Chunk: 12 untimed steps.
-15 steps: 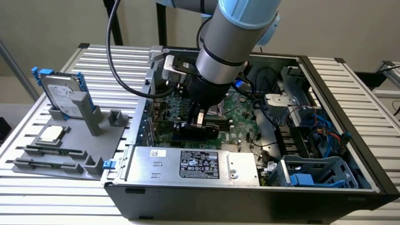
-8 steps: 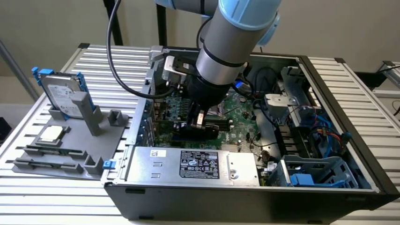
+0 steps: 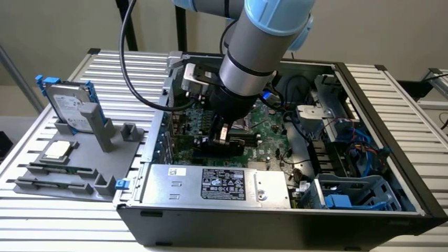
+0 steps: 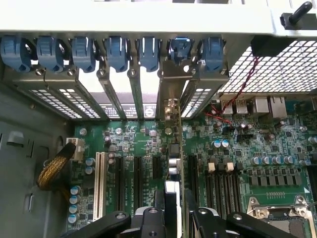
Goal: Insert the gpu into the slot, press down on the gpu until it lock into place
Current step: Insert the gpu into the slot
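Note:
In the wrist view the gpu point(image 4: 172, 191) appears edge-on as a thin black card standing upright on the green motherboard point(image 4: 138, 139). Its metal bracket point(image 4: 171, 94) reaches the case's rear opening. My gripper point(image 4: 173, 218) is shut on the card's upper edge, one finger point(image 4: 148, 218) on each side of it. The exterior view shows the gripper point(image 3: 222, 137) deep inside the open computer case, with the black gpu point(image 3: 222, 146) below it against the board. The blue slot is hidden under the card.
A silver power supply box point(image 3: 217, 184) lies along the case's near wall. Cables and a blue drive cage point(image 3: 350, 194) are at the exterior view's right. A hard drive with a blue frame point(image 3: 70, 107) stands on a grey fixture outside the case. Blue bracket clips point(image 4: 114, 49) line the rear wall.

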Each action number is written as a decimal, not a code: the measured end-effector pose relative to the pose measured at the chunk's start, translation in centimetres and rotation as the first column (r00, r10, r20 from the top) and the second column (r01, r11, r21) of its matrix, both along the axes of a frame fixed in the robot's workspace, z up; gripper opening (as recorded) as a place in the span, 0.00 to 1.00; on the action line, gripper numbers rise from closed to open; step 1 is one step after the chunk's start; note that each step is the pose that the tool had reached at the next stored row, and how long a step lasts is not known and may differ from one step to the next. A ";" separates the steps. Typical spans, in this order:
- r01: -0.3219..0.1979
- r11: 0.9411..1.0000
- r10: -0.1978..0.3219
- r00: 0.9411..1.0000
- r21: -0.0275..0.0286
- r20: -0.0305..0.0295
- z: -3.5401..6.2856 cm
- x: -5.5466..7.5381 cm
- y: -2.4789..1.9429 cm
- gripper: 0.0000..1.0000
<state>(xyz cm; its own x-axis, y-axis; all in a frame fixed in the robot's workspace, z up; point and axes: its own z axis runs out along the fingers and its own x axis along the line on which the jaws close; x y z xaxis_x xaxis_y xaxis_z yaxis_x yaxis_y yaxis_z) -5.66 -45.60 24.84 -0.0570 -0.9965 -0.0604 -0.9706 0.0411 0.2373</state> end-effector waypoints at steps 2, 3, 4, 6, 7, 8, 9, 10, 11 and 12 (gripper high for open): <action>0.000 1.000 0.000 1.000 0.000 -0.001 0.00 0.0 0.02 0.26; 0.000 1.000 0.000 1.000 0.000 -0.002 0.00 0.0 0.02 0.26; 0.000 1.000 0.000 1.000 0.000 -0.003 0.00 0.0 0.02 0.26; 0.000 1.000 0.000 1.000 0.000 -0.005 -0.01 0.0 0.04 0.26; 0.000 1.000 0.000 1.000 0.000 -0.005 -0.01 0.0 0.04 0.26; 0.000 1.000 0.000 1.000 0.000 -0.005 0.00 0.0 0.04 0.26; 0.000 1.000 0.000 1.000 0.000 -0.006 0.00 0.0 0.04 0.26; 0.000 1.000 0.000 1.000 0.000 -0.006 -0.01 0.0 0.04 0.26; 0.000 1.000 0.000 1.000 0.000 -0.007 -0.01 0.0 0.03 0.26; 0.000 1.000 0.000 1.000 0.000 -0.007 -0.01 0.0 0.04 0.26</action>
<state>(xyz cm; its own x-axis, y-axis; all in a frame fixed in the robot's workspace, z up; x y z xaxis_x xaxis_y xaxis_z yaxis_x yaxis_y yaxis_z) -5.66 -45.56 24.83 -0.0572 -0.9966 -0.0601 -0.9688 0.0408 0.2446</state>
